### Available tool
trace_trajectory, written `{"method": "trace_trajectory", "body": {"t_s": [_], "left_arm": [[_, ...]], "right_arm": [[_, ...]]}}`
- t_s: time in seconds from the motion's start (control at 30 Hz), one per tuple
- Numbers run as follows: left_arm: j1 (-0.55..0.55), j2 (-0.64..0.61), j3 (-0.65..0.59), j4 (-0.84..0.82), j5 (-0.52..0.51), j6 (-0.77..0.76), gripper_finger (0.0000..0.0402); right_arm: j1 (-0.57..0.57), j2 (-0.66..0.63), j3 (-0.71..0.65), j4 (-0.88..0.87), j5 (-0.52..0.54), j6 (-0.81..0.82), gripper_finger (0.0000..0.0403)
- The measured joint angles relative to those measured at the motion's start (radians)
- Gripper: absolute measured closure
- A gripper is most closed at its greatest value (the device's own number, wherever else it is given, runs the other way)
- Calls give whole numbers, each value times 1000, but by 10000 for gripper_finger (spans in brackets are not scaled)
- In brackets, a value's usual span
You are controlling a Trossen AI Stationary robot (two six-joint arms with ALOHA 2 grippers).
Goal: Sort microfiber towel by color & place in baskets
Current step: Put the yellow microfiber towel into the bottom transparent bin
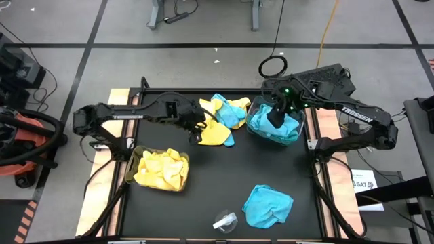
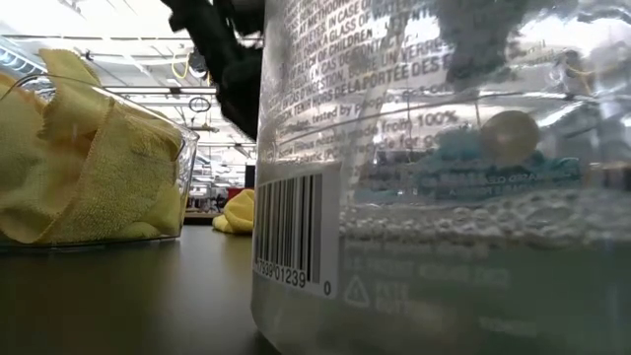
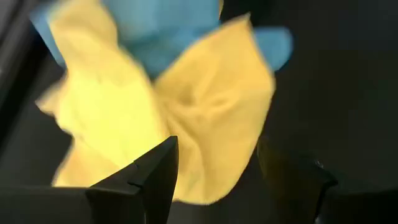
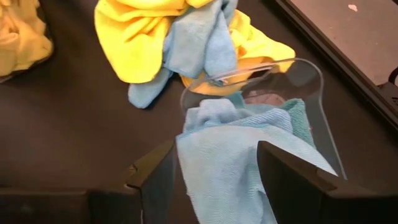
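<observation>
A mixed pile of yellow and teal towels (image 1: 222, 118) lies at the table's far middle. My left gripper (image 1: 195, 123) is open at the pile's left side, and in its wrist view a yellow towel (image 3: 205, 118) lies between and beyond the open fingers (image 3: 214, 177). My right gripper (image 1: 276, 116) is open over the right basket (image 4: 311, 81), which holds teal towels. A teal towel (image 4: 224, 155) fills the gap between its fingers. The left basket (image 1: 132, 163), near left, holds yellow towels (image 1: 163, 169). Another teal towel (image 1: 268, 205) lies flat at the near right. My left gripper's fingers stand on either side of the yellow towel's near edge (image 3: 211, 186); the view is blurred and I cannot tell whether they touch it. My right gripper points down into the right basket, a teal towel's top (image 4: 211, 149) between its open fingers; whether they touch it I cannot tell.
A small clear plastic bottle stands near the table's near edge and fills most of the low view (image 2: 444, 177). Bare black table shows between the two baskets. Wooden side rails (image 1: 319, 129) border the table.
</observation>
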Motion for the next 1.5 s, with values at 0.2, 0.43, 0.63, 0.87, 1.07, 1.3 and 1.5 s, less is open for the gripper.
{"method": "trace_trajectory", "body": {"t_s": [0.2,0.43,0.63,0.87,1.07,1.3,1.5], "left_arm": [[32,132,-2,6,45,20,175],[43,293,-2,47,22,-25,175],[59,365,0,50,96,-26,200],[59,363,1,26,131,-3,336],[58,335,-2,-24,137,3,389],[53,215,-2,-58,137,2,397],[51,41,7,-95,136,-6,398]], "right_arm": [[39,0,0,32,0,36,186],[95,0,0,37,0,87,186],[148,0,0,32,2,117,186],[186,0,0,33,10,139,186],[203,0,0,35,12,156,186],[220,0,0,35,13,161,186],[222,0,0,48,14,161,186]]}}
